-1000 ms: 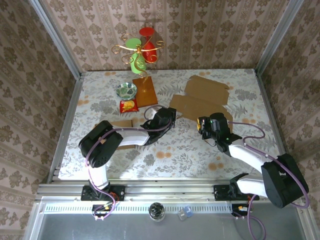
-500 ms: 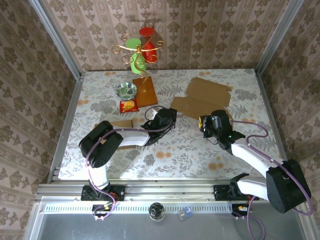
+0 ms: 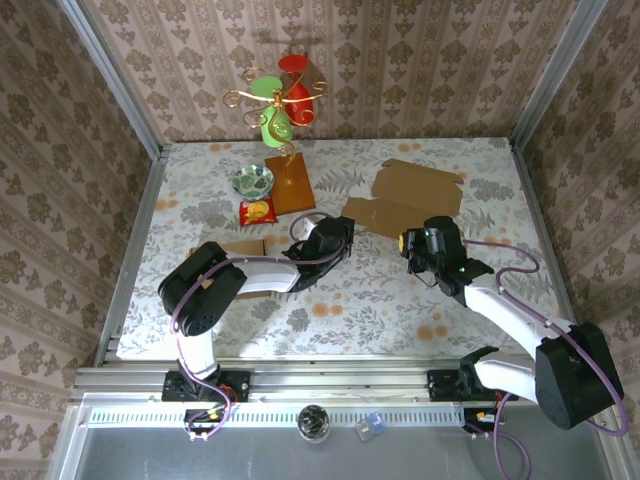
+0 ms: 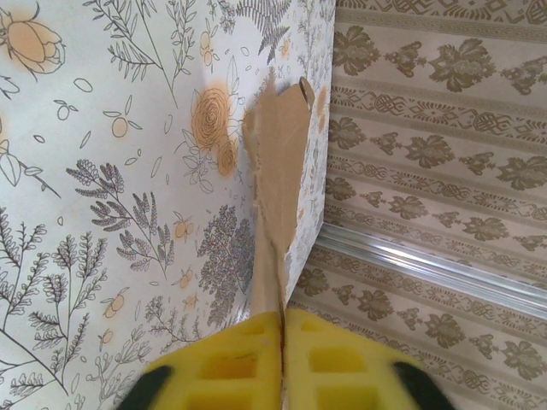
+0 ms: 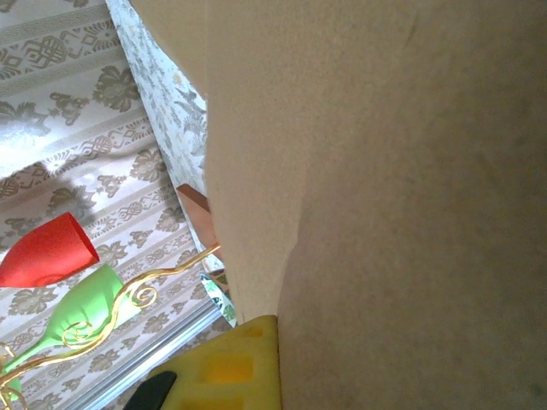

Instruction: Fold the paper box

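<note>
One paper box point(image 3: 410, 200), one bowl point(image 3: 254, 181), one packet point(image 3: 258, 211).

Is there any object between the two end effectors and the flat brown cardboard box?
Nothing visible stands between. The left end effector pinches one edge of the flat brown cardboard box, and the right end effector grips its near edge.

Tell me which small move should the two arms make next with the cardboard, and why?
Probably raise both grippers a little together, to fold the near part of the paper box upward. The left gripper pinches its edge, the right gripper is shut on its near edge, and the rest looks flat.
</note>
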